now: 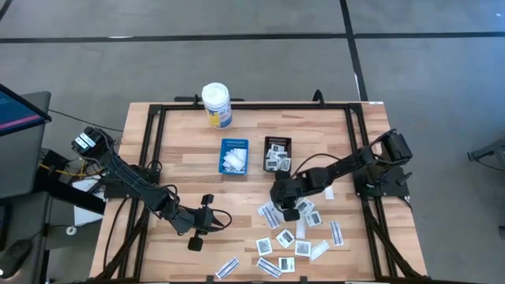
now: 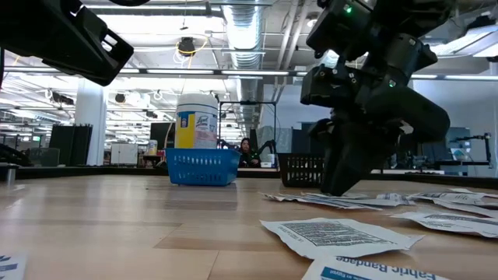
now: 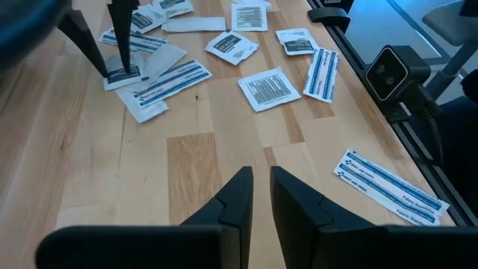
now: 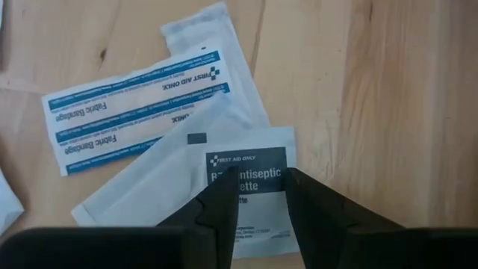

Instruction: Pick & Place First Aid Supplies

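Nearest the low camera lie printed white packets (image 2: 336, 233) flat on the wooden worktop (image 2: 117, 225), one bearing dark grey text and another lettered as a fabric bandage; many more of these first aid supplies (image 1: 296, 237) are scattered over the near right part of the worktop, squarish ones mixed with narrow blue-striped strips; one strip (image 1: 227, 267) lies apart by the near edge. Among the far side of this scatter the right gripper (image 1: 286, 207) stands point-down on the worktop; its fingers (image 4: 224, 205) are partly open and straddle an antiseptic towelette packet (image 4: 250, 190) that overlaps a plain white packet near a blue-striped bandage strip (image 4: 134, 112); whether the tips pinch it cannot be told. The left gripper (image 1: 199, 237) hovers over bare wood near the middle left, well apart from the packets, its fingers (image 3: 239, 198) narrowed to a thin gap with nothing between them. Farther off sit a blue tray (image 1: 233, 155) and a black tray (image 1: 277, 153) side by side, each with white packets inside; beyond them, by the far edge, stands a white bottle (image 1: 216, 105) with a yellow label.
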{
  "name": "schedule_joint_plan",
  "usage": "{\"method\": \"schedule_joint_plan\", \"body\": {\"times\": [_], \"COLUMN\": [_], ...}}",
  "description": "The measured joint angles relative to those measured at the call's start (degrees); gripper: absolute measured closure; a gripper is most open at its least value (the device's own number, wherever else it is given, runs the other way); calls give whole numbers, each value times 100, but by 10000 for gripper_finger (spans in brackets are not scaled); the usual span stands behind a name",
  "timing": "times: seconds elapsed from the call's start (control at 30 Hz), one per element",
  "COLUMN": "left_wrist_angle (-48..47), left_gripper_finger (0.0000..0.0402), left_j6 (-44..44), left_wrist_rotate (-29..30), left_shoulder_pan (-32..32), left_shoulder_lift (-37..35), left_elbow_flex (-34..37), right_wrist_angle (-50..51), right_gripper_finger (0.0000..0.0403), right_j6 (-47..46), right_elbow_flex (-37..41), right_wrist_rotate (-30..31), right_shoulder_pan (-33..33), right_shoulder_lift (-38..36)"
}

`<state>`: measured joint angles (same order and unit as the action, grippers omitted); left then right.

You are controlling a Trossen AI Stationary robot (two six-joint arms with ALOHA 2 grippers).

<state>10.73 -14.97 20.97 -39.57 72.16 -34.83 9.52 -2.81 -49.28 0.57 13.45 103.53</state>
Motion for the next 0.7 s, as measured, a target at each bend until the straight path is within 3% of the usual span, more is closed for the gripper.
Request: {"method": "schedule_joint_plan", "body": {"times": [0.13, 0.37, 0.7], "left_wrist_angle": [1, 1, -1], "left_gripper_finger": [353, 353, 353], "left_j6": [3, 14, 16], "left_wrist_rotate": [0, 0, 0], "left_shoulder_pan": [0, 0, 52], "left_shoulder_lift": [0, 0, 0], "left_elbow_flex": [-2, 0, 0], "right_wrist_angle": [19, 36, 536], "right_gripper_finger": [312, 393, 398], "right_j6": [19, 280, 307], "right_elbow_flex": [0, 7, -708], "right_wrist_rotate": [-14, -14, -58], "right_shoulder_pan": [-2, 99, 260], "right_shoulder_lift": [4, 7, -531]}}
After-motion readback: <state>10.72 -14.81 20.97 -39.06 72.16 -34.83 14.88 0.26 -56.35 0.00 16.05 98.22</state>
